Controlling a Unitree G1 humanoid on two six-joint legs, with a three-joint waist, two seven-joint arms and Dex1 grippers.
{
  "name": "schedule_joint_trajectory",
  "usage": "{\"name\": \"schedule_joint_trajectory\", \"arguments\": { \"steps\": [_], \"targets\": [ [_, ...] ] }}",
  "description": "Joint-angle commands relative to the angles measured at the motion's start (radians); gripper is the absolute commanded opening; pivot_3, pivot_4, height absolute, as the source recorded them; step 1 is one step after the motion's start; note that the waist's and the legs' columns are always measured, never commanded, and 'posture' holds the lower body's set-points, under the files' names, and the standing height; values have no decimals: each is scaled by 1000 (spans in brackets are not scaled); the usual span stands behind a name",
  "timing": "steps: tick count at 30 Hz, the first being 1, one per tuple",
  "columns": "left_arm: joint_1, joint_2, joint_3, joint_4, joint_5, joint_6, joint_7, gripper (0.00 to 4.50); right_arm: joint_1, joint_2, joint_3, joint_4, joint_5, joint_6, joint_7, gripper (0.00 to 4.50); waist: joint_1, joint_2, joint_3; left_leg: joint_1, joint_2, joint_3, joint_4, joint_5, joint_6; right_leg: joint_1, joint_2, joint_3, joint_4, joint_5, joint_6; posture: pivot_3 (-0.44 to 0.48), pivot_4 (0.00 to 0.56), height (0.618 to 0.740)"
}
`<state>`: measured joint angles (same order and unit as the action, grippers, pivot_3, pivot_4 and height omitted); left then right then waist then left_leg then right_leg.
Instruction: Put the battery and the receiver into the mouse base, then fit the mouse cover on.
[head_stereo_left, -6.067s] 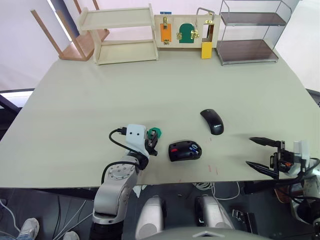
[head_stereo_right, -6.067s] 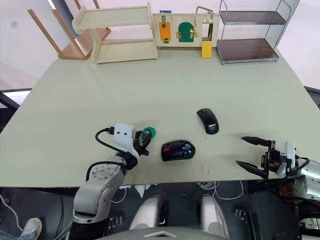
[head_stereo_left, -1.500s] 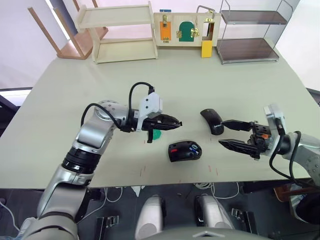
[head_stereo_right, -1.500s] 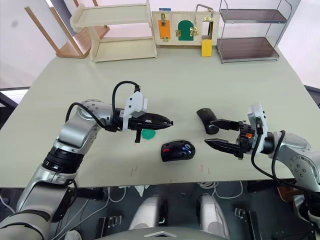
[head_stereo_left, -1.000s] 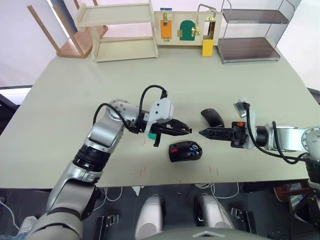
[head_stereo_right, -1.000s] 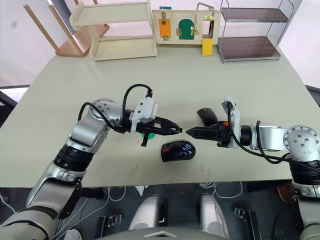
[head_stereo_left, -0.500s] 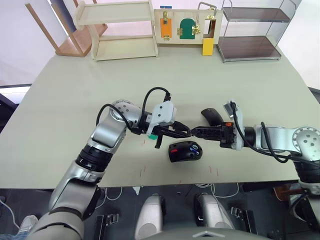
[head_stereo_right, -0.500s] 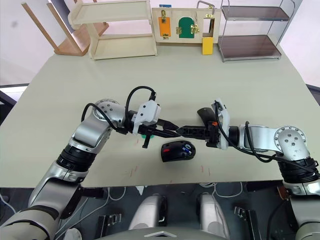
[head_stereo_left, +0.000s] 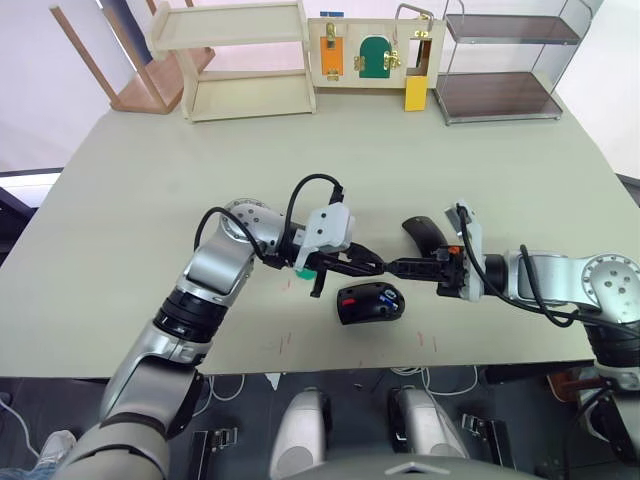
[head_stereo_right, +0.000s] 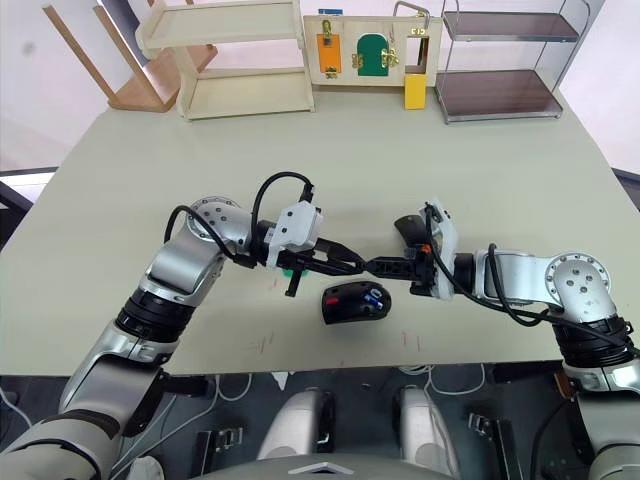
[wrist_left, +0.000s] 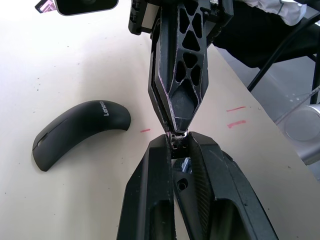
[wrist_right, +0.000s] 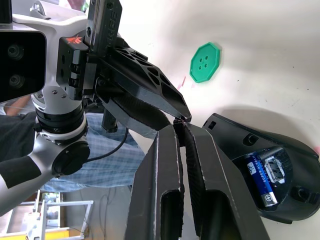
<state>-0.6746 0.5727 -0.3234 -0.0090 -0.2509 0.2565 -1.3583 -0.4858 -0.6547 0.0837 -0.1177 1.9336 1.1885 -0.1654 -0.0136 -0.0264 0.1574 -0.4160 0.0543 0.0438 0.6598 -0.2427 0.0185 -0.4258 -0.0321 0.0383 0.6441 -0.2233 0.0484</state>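
Above the pale counter (head_stereo_left: 150, 180), the left tool (head_stereo_left: 378, 266) and right tool (head_stereo_left: 392, 267) meet tip to tip, both pinching the tiny dark receiver (wrist_left: 175, 139). Below sits the black, red-trimmed mouse base (head_stereo_left: 369, 301), blue battery (wrist_right: 262, 180) inside; the glossy black cover (head_stereo_left: 425, 237) lies nearby.

The two grippers meet tip to tip above the table (head_stereo_left: 150, 200), the left gripper (head_stereo_left: 378, 266) reaching in from the left and the right gripper (head_stereo_left: 393, 267) from the right. Between their tips sits what seems to be the receiver (wrist_left: 174, 142) (too small to be sure who holds it). The mouse base (head_stereo_left: 370, 301) lies just in front of that meeting point, with the battery (wrist_right: 261, 177) lying in it. The mouse cover (head_stereo_left: 425, 235) rests behind and to the right. A disc (wrist_right: 205, 63) lies on the table left of the base, under the left gripper.
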Motion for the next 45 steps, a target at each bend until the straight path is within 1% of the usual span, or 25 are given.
{"name": "schedule_joint_trajectory", "arguments": {
  "steps": [1,12,14,15,17,18,20,21,22,24,26,28,29,31,33,34,36,40,42,45],
  "targets": [
    [-7,-4,1,-21,0,-11,-4,104,-8,1,1,-39,39,-8,6,100,0,0,0,0,0,0,0,0,0,0,0,0,0,0,0,0,150,740],
    [-4,-3,4,-12,4,-20,-24,104,-12,-1,9,-34,39,-2,10,100,0,0,0,0,0,0,0,0,0,0,0,0,0,0,0,0,150,740],
    [1,7,7,-18,-7,-14,-42,1089,-10,4,2,-38,39,-10,14,0,0,0,0,0,0,0,0,0,0,0,0,0,0,0,0,0,150,740],
    [4,11,9,-23,-11,-12,-47,1312,-10,1,-1,-39,39,-14,13,0,0,0,0,0,0,0,0,0,0,0,0,0,0,0,0,0,150,740],
    [11,7,21,-28,-12,-8,-29,2266,-10,-14,-9,-41,39,-20,13,0,0,0,0,0,0,0,0,0,0,0,0,0,0,0,0,0,150,740],
    [16,6,27,-32,-14,-3,-23,2540,-10,-23,-13,-41,39,-19,15,0,0,0,0,0,0,0,0,0,0,0,0,0,0,0,0,0,150,740],
    [30,15,37,-42,-19,4,-18,3461,-8,-45,-32,-49,39,-26,34,0,0,0,0,0,0,0,0,0,0,0,0,0,0,0,0,0,150,740],
    [40,22,43,-47,-25,13,-16,3559,-6,-58,-49,-60,24,-25,66,0,0,0,0,0,0,0,0,0,0,0,0,0,0,0,0,0,150,740],
    [50,27,50,-52,-29,21,-11,4238,-2,-69,-68,-74,4,-24,107,0,0,0,0,0,0,0,0,0,0,0,0,0,0,0,0,0,150,740],
    [65,33,60,-63,-42,40,0,4423,10,-91,-95,-89,-23,-24,159,0,0,0,0,0,0,0,0,0,0,0,0,0,0,0,0,0,150,740],
    [82,39,68,-79,-51,57,14,4423,30,-105,-131,-127,-125,-46,248,0,0,0,0,0,1,0,0,0,0,-1,0,0,0,0,0,0,150,740],
    [108,45,75,-99,-55,71,29,4423,75,-124,-165,-180,-251,-71,374,0,1,0,0,0,1,0,0,0,0,-1,0,0,0,0,0,0,150,740],
    [122,47,77,-107,-55,74,37,4423,104,-137,-176,-215,-320,-96,443,0,2,0,0,0,1,0,0,0,0,-1,0,0,0,0,0,0,150,740],
    [156,50,83,-132,-59,89,59,4423,182,-194,-159,-294,-517,-180,598,0,4,0,0,0,0,0,0,0,0,-1,0,0,0,0,0,0,150,740],
    [188,54,88,-162,-67,107,79,4423,265,-221,-149,-337,-696,-304,732,0,4,0,0,-1,0,0,0,0,0,-1,0,0,0,0,0,0,150,740],
    [202,56,90,-178,-71,118,87,4423,307,-215,-153,-347,-780,-393,799,0,3,0,0,0,0,1,1,-1,1,-1,0,0,0,-1,1,0,150,740],
    [231,61,92,-208,-78,140,99,4423,396,-222,-159,-349,-913,-529,934,0,2,0,0,-1,0,1,2,-1,1,-1,0,0,0,-1,1,0,150,740],
    [263,68,88,-242,-82,161,120,4423,517,-187,-171,-288,-1123,-785,1105,0,1,0,0,0,1,1,5,-1,1,0,1,1,2,-3,4,0,150,740],
    [272,72,83,-247,-77,158,125,4423,551,-160,-185,-244,-1179,-880,1167,0,2,0,0,0,1,1,7,-1,1,0,1,1,3,-2,5,0,150,740],
    [277,69,77,-243,-66,157,143,4423,581,-109,-220,-181,-1200,-996,1265,0,3,0,0,2,1,1,10,-1,1,2,1,1,5,-4,3,0,150,740]
  ]
}}
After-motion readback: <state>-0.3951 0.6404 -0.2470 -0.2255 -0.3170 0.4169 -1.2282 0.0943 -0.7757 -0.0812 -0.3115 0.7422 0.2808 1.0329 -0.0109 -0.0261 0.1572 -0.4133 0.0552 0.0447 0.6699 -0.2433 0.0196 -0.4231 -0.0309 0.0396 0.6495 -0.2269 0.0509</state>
